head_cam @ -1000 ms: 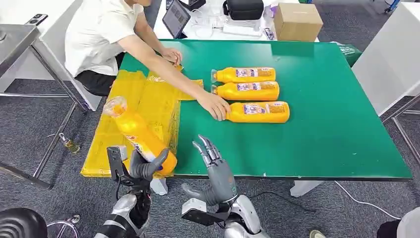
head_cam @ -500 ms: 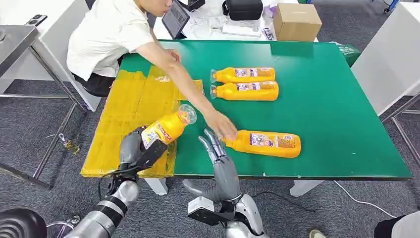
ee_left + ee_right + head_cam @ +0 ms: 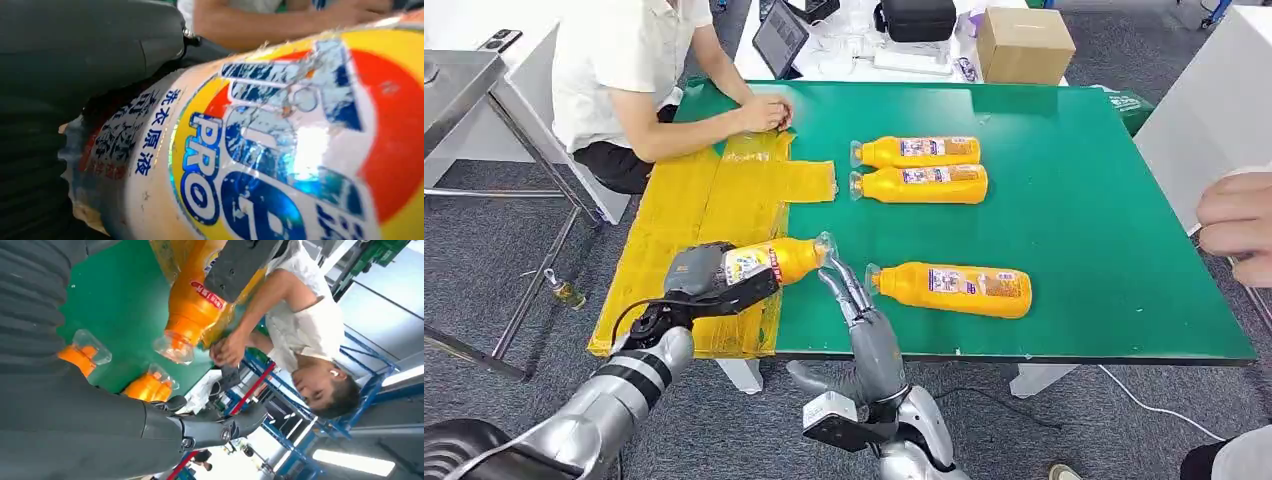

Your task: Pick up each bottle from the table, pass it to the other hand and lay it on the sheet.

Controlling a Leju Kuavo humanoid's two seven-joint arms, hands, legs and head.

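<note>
Head view, catalogue of contents. Held bottle [image 3: 769, 262]: orange plastic, smooth and glossy, round-bodied with a clear cap; white, red and blue label. It lies nearly level in the left hand [image 3: 709, 282], cap toward the right hand, above the right edge of the sheet and the table beside it. Left hand: grey and dark, fingers clamped round the bottle's base half. Left wrist view shows the label [image 3: 280, 150] close up, shiny, crinkled, with blue lettering.

Right hand [image 3: 864, 320]: grey, fingers straight and slightly apart, holding nothing, fingertips [image 3: 836, 272] just beside the held bottle's cap.

Table [image 3: 1104, 200]: flat, matte green top with a dark edge. Sheet [image 3: 724, 200]: thin yellow plastic, wrinkled, draped over the table's left part. Three more bottles of the same kind lie on their sides on the green: nearest bottle [image 3: 954, 288] just beside the right hand, middle bottle [image 3: 921, 184] and far bottle [image 3: 917, 151] side by side farther back.

Person in a white shirt [image 3: 619, 60] sits at the far left corner, hands on the sheet.

Changes from half a second ago: the held bottle has tipped from slanted upward to nearly level, its cap now closer to the right fingertips; the person's arm, then stretched to the nearest bottle, has drawn back to the corner; another person's hand [image 3: 1236, 215] has appeared at the right edge.
</note>
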